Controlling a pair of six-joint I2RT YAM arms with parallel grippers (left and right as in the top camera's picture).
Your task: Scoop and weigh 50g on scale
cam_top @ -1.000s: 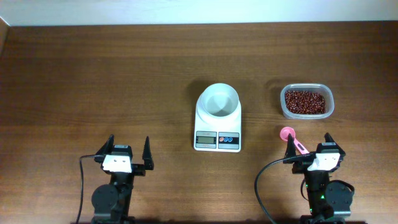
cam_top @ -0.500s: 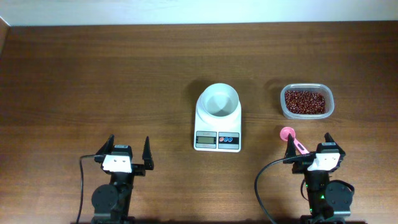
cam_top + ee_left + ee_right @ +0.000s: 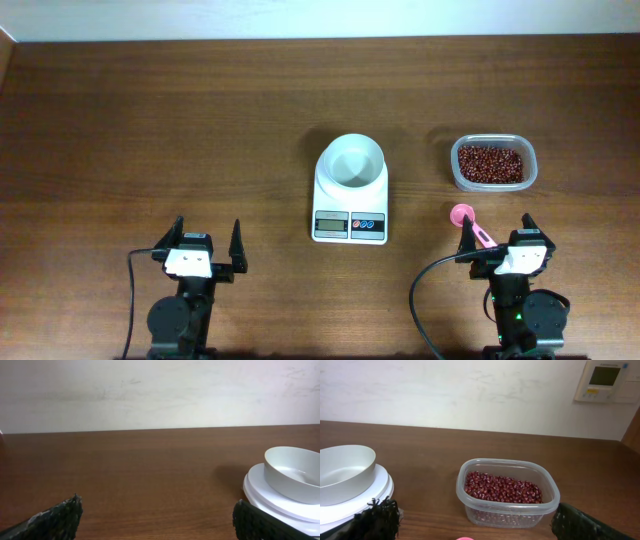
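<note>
The white scale (image 3: 350, 208) sits mid-table with a round white bowl (image 3: 351, 161) on its platform; the bowl (image 3: 294, 472) also shows at the right of the left wrist view and at the left of the right wrist view (image 3: 342, 474). A pink scoop (image 3: 468, 224) lies on the table just ahead of my right gripper (image 3: 497, 226), which is open and empty. Its bowl end barely shows at the bottom of the right wrist view (image 3: 465, 538). My left gripper (image 3: 209, 233) stands open over bare wood, well left of the scale.
A clear plastic tub of red beans (image 3: 491, 163) stands right of the scale, beyond the scoop, and fills the middle of the right wrist view (image 3: 506, 492). A pale wall runs along the table's far edge, with a wall panel (image 3: 605, 380) at upper right.
</note>
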